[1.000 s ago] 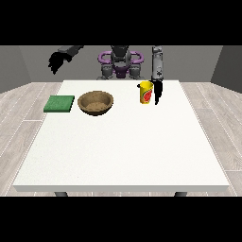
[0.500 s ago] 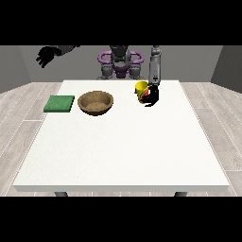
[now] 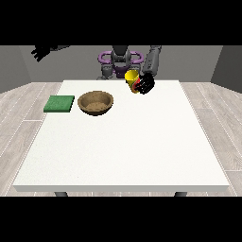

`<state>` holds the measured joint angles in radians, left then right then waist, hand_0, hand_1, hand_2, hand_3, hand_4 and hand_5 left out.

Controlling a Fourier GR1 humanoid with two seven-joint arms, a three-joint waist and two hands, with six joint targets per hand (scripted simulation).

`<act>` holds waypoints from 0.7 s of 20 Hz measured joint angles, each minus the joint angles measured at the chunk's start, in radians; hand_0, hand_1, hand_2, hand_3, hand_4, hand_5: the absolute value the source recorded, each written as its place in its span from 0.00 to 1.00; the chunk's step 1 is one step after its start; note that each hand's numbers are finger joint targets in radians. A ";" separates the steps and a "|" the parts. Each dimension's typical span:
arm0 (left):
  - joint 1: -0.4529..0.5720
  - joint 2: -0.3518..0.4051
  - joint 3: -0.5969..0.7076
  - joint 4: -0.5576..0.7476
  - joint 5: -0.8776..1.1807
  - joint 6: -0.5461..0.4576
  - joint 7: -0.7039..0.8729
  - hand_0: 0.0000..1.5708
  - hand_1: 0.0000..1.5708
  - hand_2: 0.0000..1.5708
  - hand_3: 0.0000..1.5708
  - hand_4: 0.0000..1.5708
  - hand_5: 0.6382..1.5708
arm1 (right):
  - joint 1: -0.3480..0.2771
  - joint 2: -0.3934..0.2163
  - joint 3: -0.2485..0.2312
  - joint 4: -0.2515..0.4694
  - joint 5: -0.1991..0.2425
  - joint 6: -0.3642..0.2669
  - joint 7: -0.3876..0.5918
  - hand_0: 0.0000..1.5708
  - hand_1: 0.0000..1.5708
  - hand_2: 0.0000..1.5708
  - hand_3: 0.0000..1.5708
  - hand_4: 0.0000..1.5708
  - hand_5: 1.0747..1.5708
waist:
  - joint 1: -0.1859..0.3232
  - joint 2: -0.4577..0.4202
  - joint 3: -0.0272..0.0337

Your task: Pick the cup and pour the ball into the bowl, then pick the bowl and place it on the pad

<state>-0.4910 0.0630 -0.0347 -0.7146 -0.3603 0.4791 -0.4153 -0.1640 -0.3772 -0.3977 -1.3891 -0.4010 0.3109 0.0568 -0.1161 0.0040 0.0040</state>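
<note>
**Cup lifted, tilted toward bowl**

Fingers (image 3: 147,84) of the hand at the view's right (image 3: 144,83) curl round the yellow cup (image 3: 132,77), held off the tabletop (image 3: 123,142) and tilted. No readable label. Wooden bowl (image 3: 95,102) sits beside the green pad (image 3: 59,103). Hand at the view's left (image 3: 41,51) is raised, fingers unclear.

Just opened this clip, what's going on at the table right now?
The robot's hand at the view's right is curled round the yellow cup and holds it above the white table, tilted towards the wooden bowl. The cup is not yet over the bowl, and no ball can be seen. The bowl sits on the table beside the green pad, not on it. The hand at the view's left is raised out to the side, holding nothing.
</note>
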 measured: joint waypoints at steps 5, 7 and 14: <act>-0.075 0.015 -0.162 0.069 -0.267 0.134 0.207 0.86 0.86 1.00 1.00 0.93 0.96 | 0.012 0.006 0.006 0.054 0.008 0.015 -0.007 0.00 0.00 0.00 0.05 0.43 0.98 | -0.002 -0.050 0.0023; -0.134 0.001 -0.211 0.097 -0.356 0.142 0.320 0.86 0.86 1.00 1.00 0.93 0.96 | 0.005 0.001 0.003 0.083 0.010 0.020 -0.014 0.00 0.00 0.00 0.00 0.43 0.98 | 0.006 -0.061 0.0013; -0.317 -0.043 -0.331 0.165 -0.582 0.080 0.632 0.85 0.85 1.00 1.00 0.94 0.96 | -0.008 -0.027 -0.019 0.176 -0.007 0.076 -0.045 0.00 0.00 0.00 0.08 0.45 0.98 | 0.006 -0.061 -0.0015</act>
<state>-0.8084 0.0199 -0.3659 -0.5496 -0.9423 0.5594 0.2165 -0.1718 -0.4041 -0.4168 -1.2131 -0.4079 0.3870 0.0122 -0.1104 -0.0569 0.0025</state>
